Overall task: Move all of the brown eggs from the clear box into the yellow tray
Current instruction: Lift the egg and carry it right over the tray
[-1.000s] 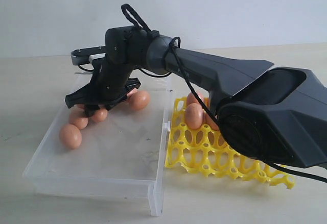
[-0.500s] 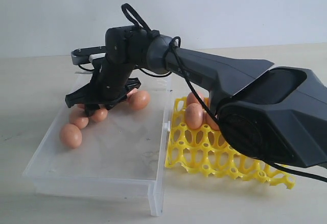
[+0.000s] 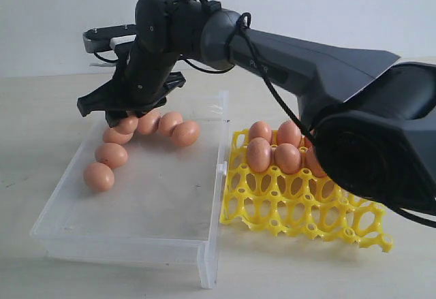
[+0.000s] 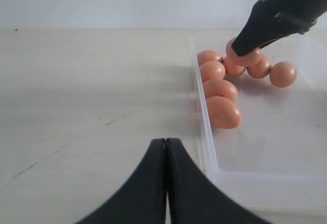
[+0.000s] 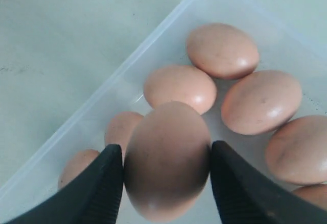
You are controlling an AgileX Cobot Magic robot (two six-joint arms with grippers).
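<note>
One brown egg, the held egg (image 5: 166,175), sits clamped by its long sides between the two fingers of the right pincer (image 5: 166,150), whose jaws stand wide around it. The egg's blunt end points out past the fingertips. Directly under this pincer is a far corner of the clear box (image 3: 136,241). The loose brown eggs (image 3: 111,154) lie just below and around the pincer. Some run in a line along the box wall on one side of it, and the others sit in a short row on the other side, toward its arm. The right wrist view shows the held egg in front of the loose ones. Whether it touches any of them I cannot tell.

Back along the arm from the right pincer, beside the box and touching its long wall, the yellow tray (image 3: 272,210) rests on the worktop (image 3: 41,108). At least four eggs stand in its far cups, partly hidden by the arm.

The left pincer (image 4: 166,143) is well apart from the right one. It hangs over bare worktop outside the box's near corner, with its fingers pressed together and nothing between them.
</note>
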